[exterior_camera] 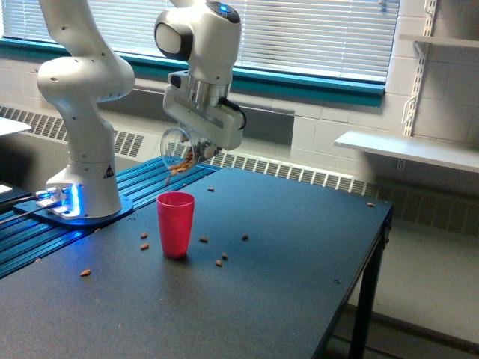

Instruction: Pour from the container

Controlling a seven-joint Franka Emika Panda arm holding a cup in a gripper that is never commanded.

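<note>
Loose brown nuts (pixel 220 262) lie scattered on the dark counter (pixel 284 292) around an upright red cup (pixel 175 224). Above the cup, the hand (pixel 200 146) is clamped on the clear jar (pixel 177 151), tipped mouth-down toward the cup, nuts at its lip.

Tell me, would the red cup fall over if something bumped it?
Probably. The red cup is tall with a narrow base, so it looks tippy. It seems thin plastic, likely light. Nuts lie on the table around it, not holding it.
</note>
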